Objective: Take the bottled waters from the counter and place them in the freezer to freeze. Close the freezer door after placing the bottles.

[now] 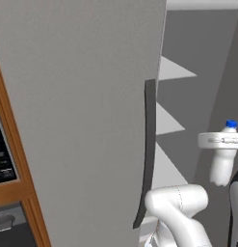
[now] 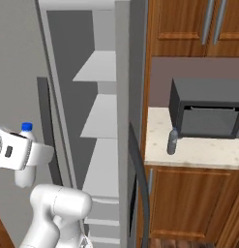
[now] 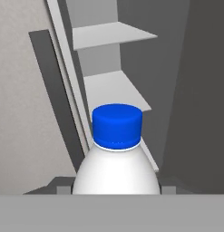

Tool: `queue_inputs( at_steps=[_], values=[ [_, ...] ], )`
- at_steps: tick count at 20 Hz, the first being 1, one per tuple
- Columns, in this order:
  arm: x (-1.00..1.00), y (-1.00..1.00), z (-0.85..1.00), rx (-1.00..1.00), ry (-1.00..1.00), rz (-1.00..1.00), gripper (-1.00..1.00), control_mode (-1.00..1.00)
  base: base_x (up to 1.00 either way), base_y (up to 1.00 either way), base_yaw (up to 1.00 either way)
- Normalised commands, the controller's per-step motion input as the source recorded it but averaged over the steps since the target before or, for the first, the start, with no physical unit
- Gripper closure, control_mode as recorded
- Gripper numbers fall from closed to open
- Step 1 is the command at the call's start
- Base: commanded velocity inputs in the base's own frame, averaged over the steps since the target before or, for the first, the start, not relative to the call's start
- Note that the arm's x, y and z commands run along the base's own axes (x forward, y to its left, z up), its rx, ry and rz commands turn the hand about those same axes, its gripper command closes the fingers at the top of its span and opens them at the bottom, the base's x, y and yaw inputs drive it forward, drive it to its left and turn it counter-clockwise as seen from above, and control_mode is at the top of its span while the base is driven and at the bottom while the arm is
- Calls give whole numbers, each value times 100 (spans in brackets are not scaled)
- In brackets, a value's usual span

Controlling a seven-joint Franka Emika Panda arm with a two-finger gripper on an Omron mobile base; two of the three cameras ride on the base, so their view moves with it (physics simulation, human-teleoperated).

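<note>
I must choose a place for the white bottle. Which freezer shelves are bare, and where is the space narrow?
The pale shelves inside the freezer look bare, each bordered by grey walls. The whitish bottle, held in the hand, is upright before the opening. It is tight beside the open freezer door and its dark handle. The counter is crowded by the microwave and grey bottle.

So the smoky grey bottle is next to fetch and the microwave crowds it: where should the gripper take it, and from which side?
Grip the grey bottle around its mid-body, probably from the open counter front. It stands upright near the edge, with the microwave close behind and to its right.
</note>
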Motion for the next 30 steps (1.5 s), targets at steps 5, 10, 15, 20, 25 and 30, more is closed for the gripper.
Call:
queue_inputs(
  at_steps=[5, 10, 15, 20, 25, 30],
  values=[
    [0, 0, 0, 0, 0, 0, 100, 100, 43, 0, 0],
    [0, 0, 0, 0, 0, 0, 100, 100, 54, -4, 0],
    [0, 0, 0, 0, 0, 0, 100, 100, 53, -7, 0],
    [0, 0, 0, 0, 0, 0, 100, 100, 19, 0, 0],
    [0, 0, 0, 0, 0, 0, 100, 100, 17, 0, 0],
    [9, 0, 0, 0, -1, 0, 100, -100, 10, 0, 0]
  ],
)
